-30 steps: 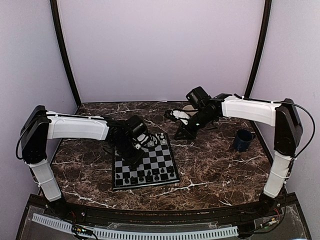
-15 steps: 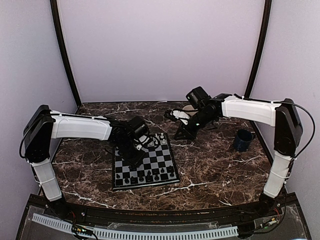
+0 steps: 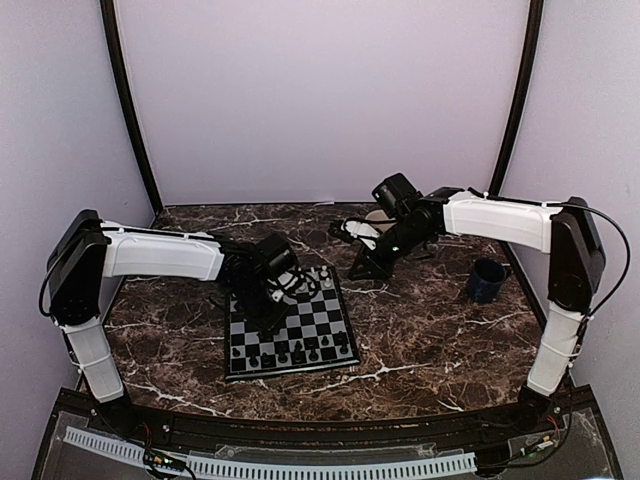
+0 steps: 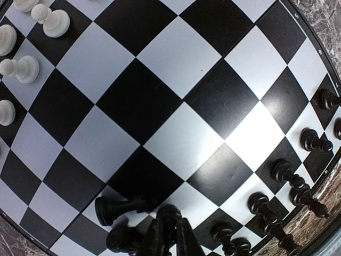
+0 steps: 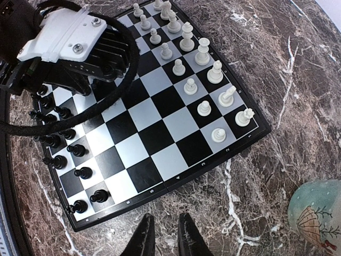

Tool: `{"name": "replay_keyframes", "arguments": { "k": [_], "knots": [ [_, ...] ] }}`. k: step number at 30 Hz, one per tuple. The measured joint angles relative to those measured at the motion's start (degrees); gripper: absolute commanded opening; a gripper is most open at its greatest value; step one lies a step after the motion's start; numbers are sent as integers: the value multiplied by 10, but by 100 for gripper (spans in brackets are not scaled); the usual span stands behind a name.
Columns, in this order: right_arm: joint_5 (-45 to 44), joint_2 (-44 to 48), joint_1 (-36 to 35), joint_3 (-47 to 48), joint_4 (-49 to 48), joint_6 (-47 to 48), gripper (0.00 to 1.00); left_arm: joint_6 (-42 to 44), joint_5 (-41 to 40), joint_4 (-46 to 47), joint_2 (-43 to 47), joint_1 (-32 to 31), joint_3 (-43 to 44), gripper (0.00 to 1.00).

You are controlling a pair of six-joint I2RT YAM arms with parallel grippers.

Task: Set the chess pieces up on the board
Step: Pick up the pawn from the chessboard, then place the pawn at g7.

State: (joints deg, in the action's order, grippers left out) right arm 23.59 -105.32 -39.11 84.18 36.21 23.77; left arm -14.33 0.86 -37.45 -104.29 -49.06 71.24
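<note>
While the left fingers (image 4: pixel 170 234), closed on a black piece, are hovering beside a toppled black piece (image 4: pixel 120 207) on the board (image 4: pixel 160 106), the right fingers (image 3: pixel 341 229), spread, are idling; standing it upright is likely calling for reopening.

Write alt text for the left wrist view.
Left gripper, closed on a black piece, hangs low over the chessboard beside a toppled black piece. Black pieces line the right edge; white pieces stand upper left.

Lab-style robot test booth: lilac walls (image 3: pixel 320 90) and black poles (image 3: pixel 128 110) enclose the left arm (image 3: pixel 160 255) and right arm (image 3: pixel 500 220), marble tabletop (image 3: pixel 430 330) beneath them, white slotted strip (image 3: pixel 270 465) near their bases.
</note>
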Motion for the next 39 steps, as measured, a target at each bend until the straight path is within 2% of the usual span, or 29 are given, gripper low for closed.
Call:
{"name": "replay_keyframes", "arguments": {
  "k": [6, 12, 17, 20, 26, 39],
  "knots": [
    [0, 0, 0, 0, 0, 0, 18, 0, 14, 15, 22, 0, 0, 4],
    [0, 0, 0, 0, 0, 0, 18, 1, 18, 16, 102, 0, -3, 4],
    [0, 0, 0, 0, 1, 0, 18, 11, 19, 5, 199, 0, -57, 4],
    [2, 0, 0, 0, 2, 0, 18, 22, 22, -14, 227, 0, -91, 4],
    [5, -4, 0, 0, 3, 0, 18, 39, 37, -31, 202, -1, -122, 4],
    [6, -9, 0, 0, 7, 3, 18, 74, 42, -25, 128, -1, -125, 4]
  ]
}}
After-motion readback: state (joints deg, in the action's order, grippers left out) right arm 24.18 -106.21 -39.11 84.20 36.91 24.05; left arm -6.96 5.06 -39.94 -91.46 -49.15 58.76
